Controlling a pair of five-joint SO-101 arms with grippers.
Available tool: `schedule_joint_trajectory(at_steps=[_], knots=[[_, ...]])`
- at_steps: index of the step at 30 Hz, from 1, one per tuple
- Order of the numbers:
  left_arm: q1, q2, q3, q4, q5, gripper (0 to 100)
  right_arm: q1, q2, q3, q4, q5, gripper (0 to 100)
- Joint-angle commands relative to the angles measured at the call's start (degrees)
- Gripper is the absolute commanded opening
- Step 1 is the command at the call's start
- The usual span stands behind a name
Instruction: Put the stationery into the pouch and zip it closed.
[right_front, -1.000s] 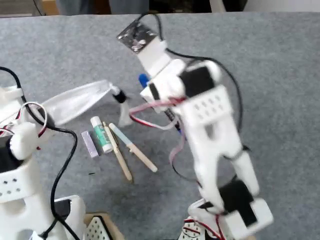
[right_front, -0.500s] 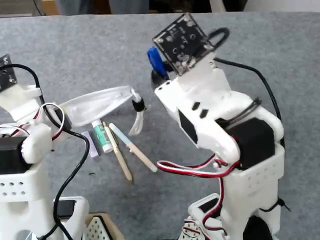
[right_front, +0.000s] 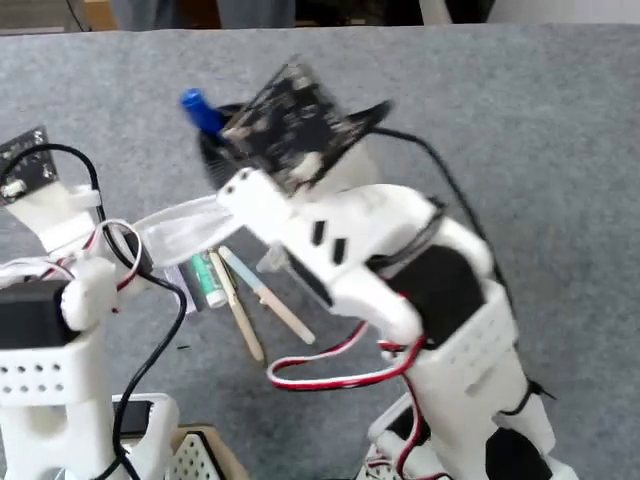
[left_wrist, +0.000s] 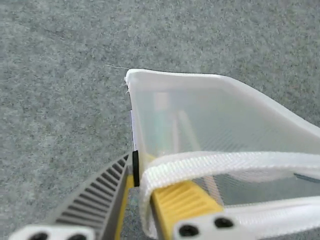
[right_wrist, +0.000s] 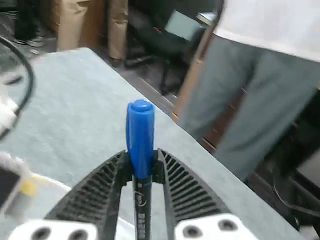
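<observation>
Your right gripper (right_wrist: 141, 162) is closed on the blue marker (right_wrist: 140, 150); the jaws pinch the barrel just below the cap, and the marker's long axis runs crosswise to the fingers, with the cap end up. In the high view its blue cap (right_front: 198, 108) is lifted above the table (right_front: 560, 150), on the far side of the pouch (right_front: 185, 228) and near it, not touching.

From the marker, the pouch lies toward the near side and toward your left arm; its long axis runs from the left arm across to the right arm, so it is crosswise to the marker as I judge it. The end nearest the marker is hidden under the right arm's camera board; I cannot tell if the zipper mouth is open there.

Your left gripper (left_wrist: 142, 185) is clamped on the other short end of the pouch, by the white strap, and holds it up off the table; so the left arm carries the pouch and the right arm is the nearer one for inserting. I judge that the coming move depends on turning the marker until it lies along the pouch.

Below the pouch, on the table, lie a white-and-green tube (right_front: 208, 282), a wooden pencil (right_front: 243, 322) and a pale pen (right_front: 268, 298), close together and not yet packed.
</observation>
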Motion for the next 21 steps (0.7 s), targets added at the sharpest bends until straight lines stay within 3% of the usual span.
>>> schedule_joint_trajectory(at_steps=[1, 10, 16, 21], knots=[[0.8, 0.7, 0.7, -1.7, -1.0, 3, -4.0, -1.3, 2.5, -10.1, -0.3, 1.2], [0.7, 0.7, 0.6, -1.7, -0.8, 3, -8.7, -1.6, 2.7, -17.7, -0.6, 1.2], [0.4, 0.6, -0.2, -1.8, -0.7, 3, -8.4, -3.4, 2.0, -12.7, -13.2, 1.2], [0.4, 0.6, -0.7, -1.8, -0.7, 3, -8.4, -6.7, 3.4, -12.7, -13.5, 1.2]])
